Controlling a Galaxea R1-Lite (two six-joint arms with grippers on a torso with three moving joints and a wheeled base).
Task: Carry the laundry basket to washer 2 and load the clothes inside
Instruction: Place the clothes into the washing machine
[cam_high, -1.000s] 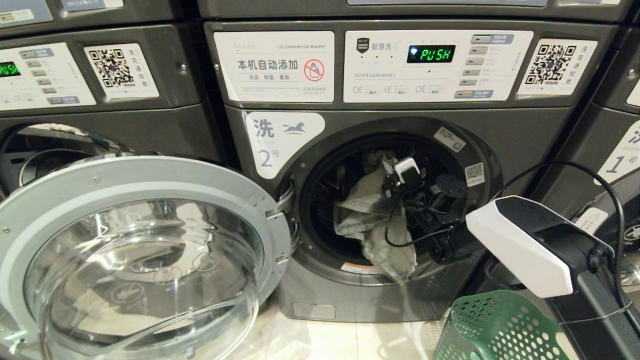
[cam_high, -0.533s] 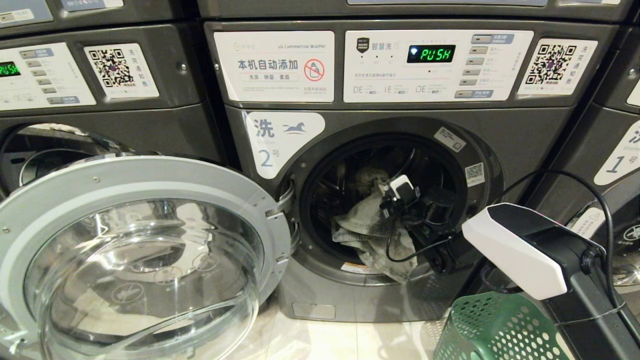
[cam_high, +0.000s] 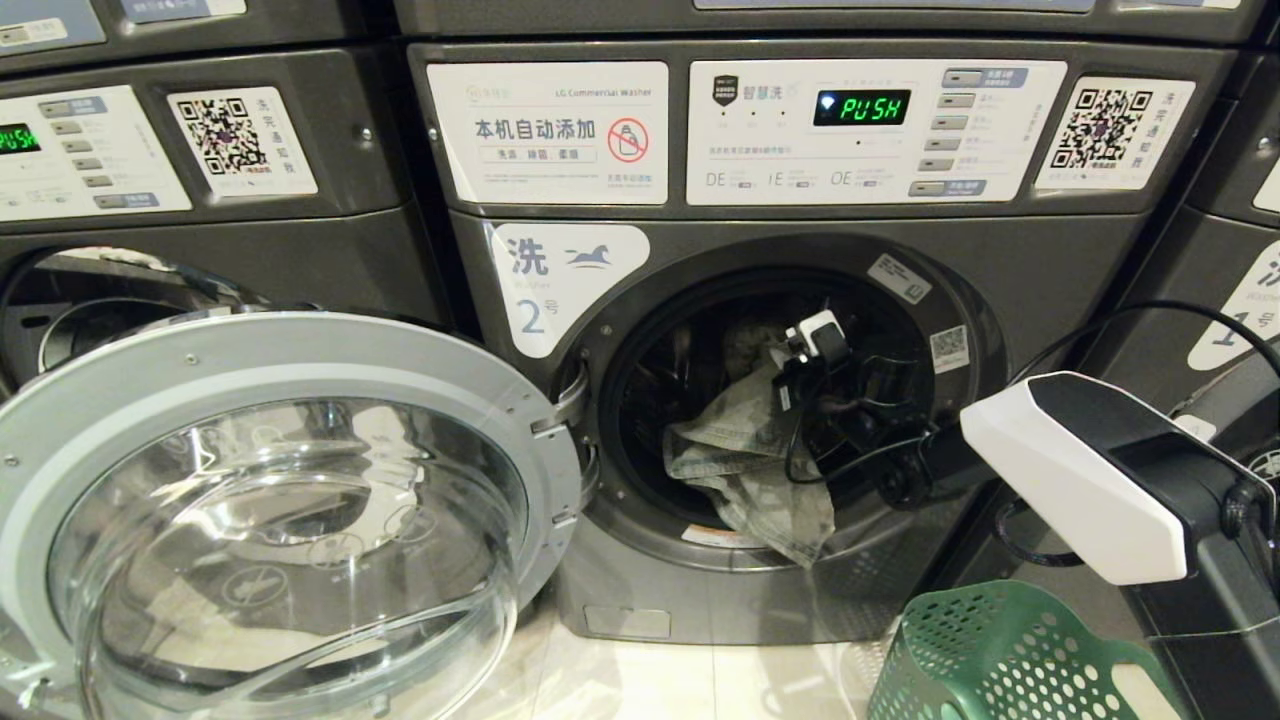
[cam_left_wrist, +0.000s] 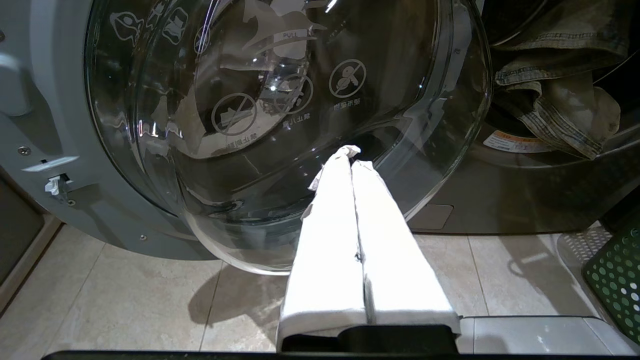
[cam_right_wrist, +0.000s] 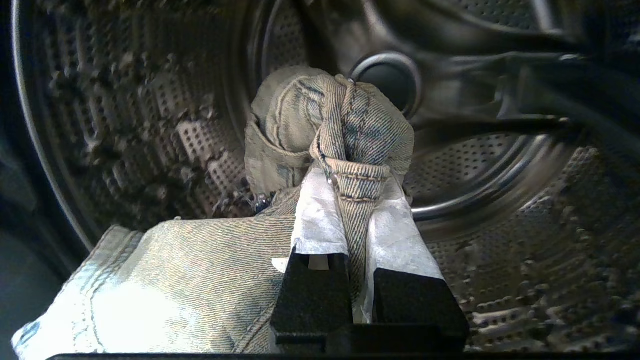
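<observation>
My right gripper (cam_right_wrist: 357, 200) moves inside washer 2 (cam_high: 560, 290), clenched on the clothes (cam_high: 745, 450) to haul their tail off the door's lower rim; left gripper (cam_left_wrist: 350, 155) parked, clenched empty.

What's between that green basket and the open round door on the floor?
Just bare tiled floor between the laundry basket and the door, in the head view.
</observation>
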